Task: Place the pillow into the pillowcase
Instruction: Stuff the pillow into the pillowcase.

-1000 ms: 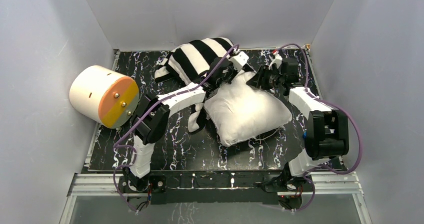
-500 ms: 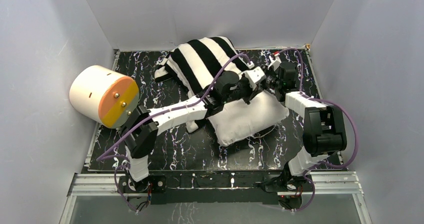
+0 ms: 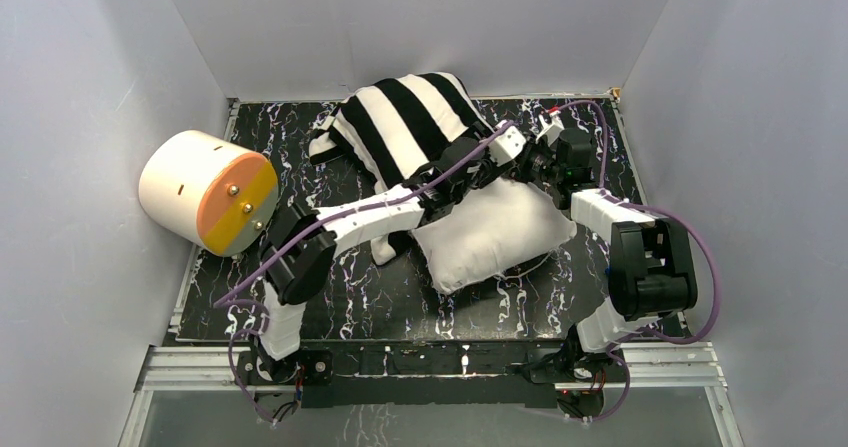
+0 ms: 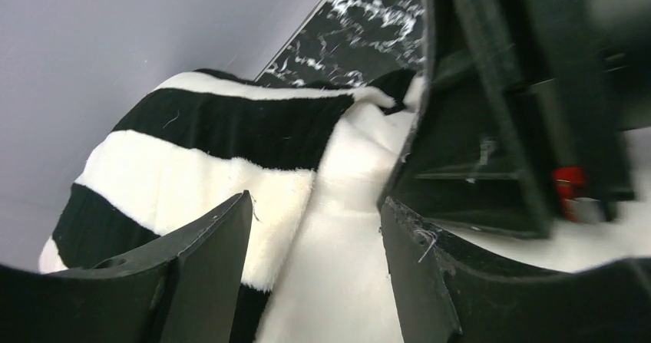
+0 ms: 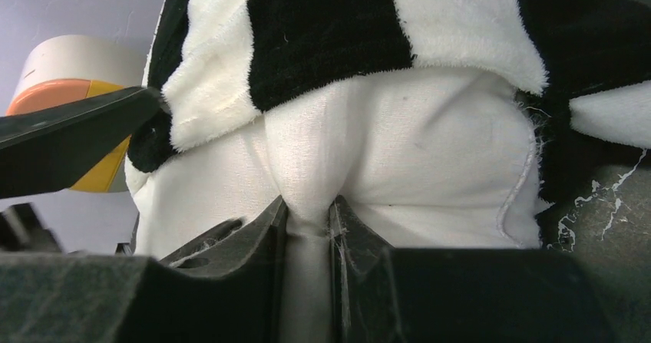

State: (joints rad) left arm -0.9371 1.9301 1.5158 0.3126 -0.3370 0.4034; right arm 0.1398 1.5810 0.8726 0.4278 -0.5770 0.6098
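Bulging pillow (image 3: 500,232) partly in striped pillowcase (image 3: 400,117) | left claw (image 4: 315,205) apart | right claw (image 5: 308,205) pinching pillow

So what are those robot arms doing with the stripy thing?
They are stuffing a white pillow into a striped pillowcase. The right end effector pinches a fold of the pillow, and the left end effector is open at the pillowcase's edge. Only the pillow's far end is inside; the rest sticks out.

light: even, diffuse — shadows: soft | left wrist view: right side blurred
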